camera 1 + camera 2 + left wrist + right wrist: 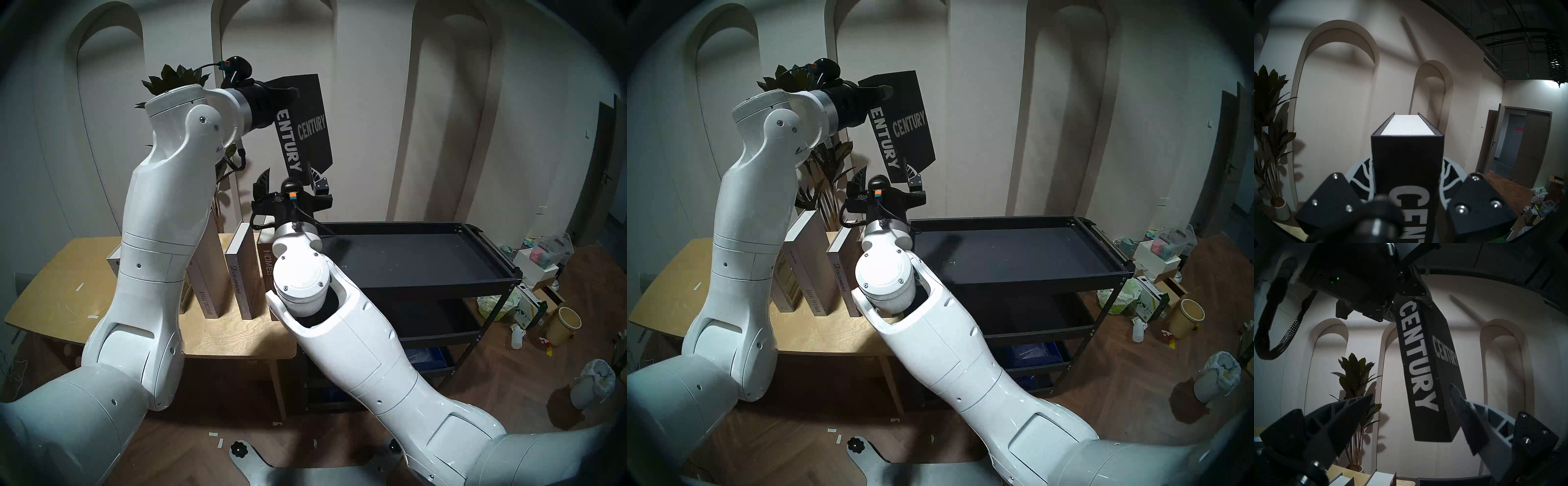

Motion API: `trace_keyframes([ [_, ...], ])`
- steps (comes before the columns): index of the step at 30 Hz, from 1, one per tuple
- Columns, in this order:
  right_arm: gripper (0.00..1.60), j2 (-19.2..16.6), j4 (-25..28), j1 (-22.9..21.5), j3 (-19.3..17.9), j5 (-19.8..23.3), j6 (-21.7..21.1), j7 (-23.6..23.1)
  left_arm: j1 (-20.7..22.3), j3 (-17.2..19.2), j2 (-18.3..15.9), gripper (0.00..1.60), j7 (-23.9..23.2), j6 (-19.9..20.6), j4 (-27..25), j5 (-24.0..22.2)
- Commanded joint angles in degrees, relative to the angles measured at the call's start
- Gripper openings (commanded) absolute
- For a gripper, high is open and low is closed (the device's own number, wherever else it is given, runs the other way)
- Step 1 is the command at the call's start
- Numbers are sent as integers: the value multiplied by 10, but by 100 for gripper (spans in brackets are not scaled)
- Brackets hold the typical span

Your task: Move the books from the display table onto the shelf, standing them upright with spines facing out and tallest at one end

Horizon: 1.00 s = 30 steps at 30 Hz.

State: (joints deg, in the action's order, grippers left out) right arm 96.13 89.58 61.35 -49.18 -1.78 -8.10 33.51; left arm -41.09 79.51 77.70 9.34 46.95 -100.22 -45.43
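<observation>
A black book marked CENTURY (pixel 305 115) hangs tilted in the air, high above the gap between the display table (pixel 68 292) and the shelf (pixel 441 281). My left gripper (pixel 288 98) is shut on its upper end; in the left wrist view the spine (pixel 1407 152) runs up between the fingers. Below it, my right gripper (pixel 290 178) points upward and stands open, its fingertips either side of the book's lower end (pixel 1430 421). Whether they touch the book I cannot tell. SPECIAL ISSUE (pixel 212 271), Discontent (pixel 242 271) and HOMES (pixel 266 261) stand upright on the table.
Another book is partly hidden behind my left arm. A potted plant (pixel 1356 372) stands behind the table by the arched wall. Boxes, bags and a tan bin (pixel 559 325) litter the floor right of the shelf, and a white bin (pixel 593 383) stands nearer.
</observation>
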Motion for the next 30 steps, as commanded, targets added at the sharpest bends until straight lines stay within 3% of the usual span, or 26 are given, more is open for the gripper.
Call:
trace_keyframes([
  [1,160,42,-25,-63,-10,-10,-10,11,2,17,11,0,31,1,-41,0],
  [12,160,65,-96,-115,-29,-19,-28,32,-16,26,31,0,95,15,-87,-8],
  [30,160,91,-177,-150,-31,-22,-22,49,-56,28,46,0,178,34,-143,-34],
])
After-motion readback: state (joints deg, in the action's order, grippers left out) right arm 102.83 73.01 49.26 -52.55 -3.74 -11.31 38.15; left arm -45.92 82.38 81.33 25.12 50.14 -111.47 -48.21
